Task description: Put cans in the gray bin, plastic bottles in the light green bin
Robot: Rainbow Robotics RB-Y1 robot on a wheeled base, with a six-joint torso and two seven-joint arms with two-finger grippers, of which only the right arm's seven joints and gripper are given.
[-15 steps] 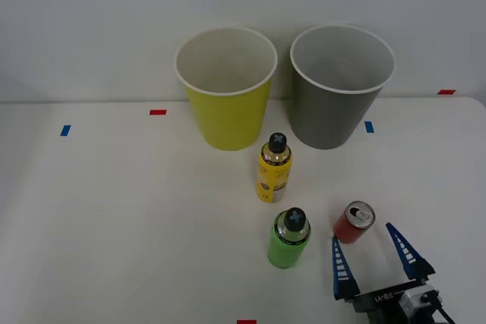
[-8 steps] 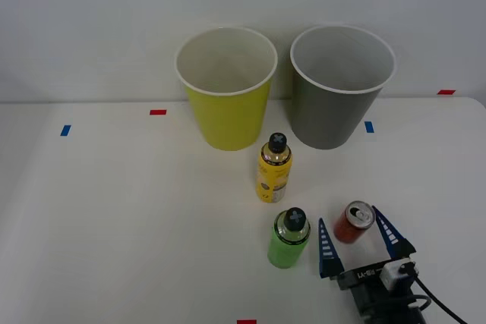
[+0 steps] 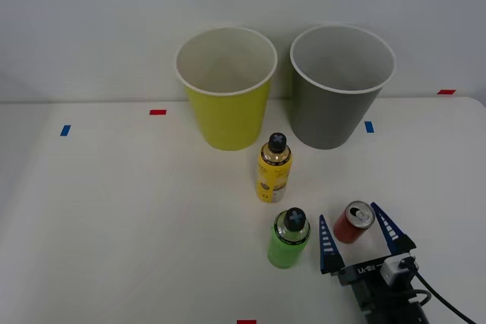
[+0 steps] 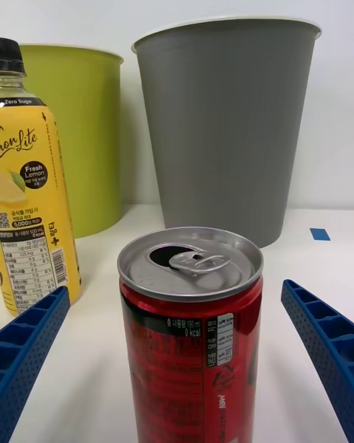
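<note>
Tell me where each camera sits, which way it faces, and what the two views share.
Front view: above the arms, looking forward and down at the white table; the right gripper, open, straddles the small shiny red can.
Right wrist view: low behind that red can, facing the tall dark gray bin; blue ribbed fingers flank it.
Shared: can, gray bin, yellow-green bin, yellow-labelled black-capped bottle.

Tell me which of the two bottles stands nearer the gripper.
The green bottle, just left of the open right gripper; the yellow bottle stands farther back, toward the bins.
</note>
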